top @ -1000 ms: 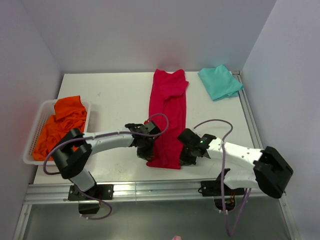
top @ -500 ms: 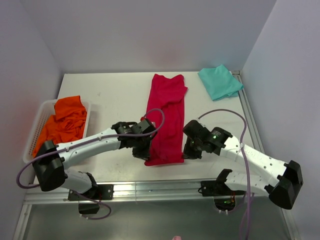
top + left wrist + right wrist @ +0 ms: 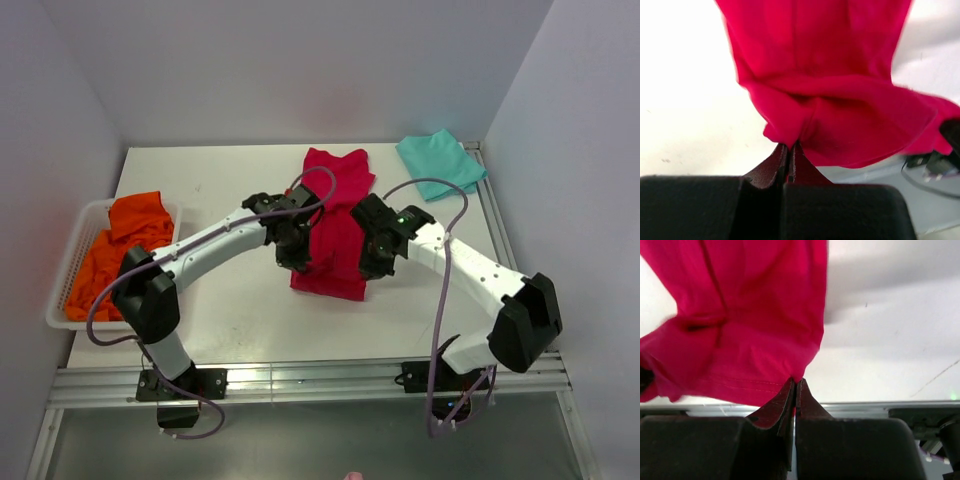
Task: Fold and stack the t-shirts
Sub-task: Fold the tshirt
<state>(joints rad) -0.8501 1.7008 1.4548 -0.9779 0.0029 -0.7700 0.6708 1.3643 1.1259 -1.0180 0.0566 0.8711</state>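
The crimson-red t-shirt [image 3: 335,225] lies lengthwise at the table's middle, its near end lifted and carried toward the far end. My left gripper [image 3: 296,262] is shut on the hem's left corner; the cloth [image 3: 830,115] hangs from its closed fingertips. My right gripper [image 3: 368,268] is shut on the hem's right corner, where the red cloth [image 3: 750,345] bunches above the tips. The teal-green t-shirt [image 3: 440,163] lies folded at the far right corner. Orange garments [image 3: 122,245] fill the basket at the left.
A white slatted basket [image 3: 66,270] stands at the table's left edge. White walls close in the table at the back and sides. A metal rail [image 3: 300,378] runs along the near edge, with purple cables looping above both arms.
Both grippers have carried the red shirt's near hem away from the near edge toward the far end, so the shirt now looks shorter and doubled over.
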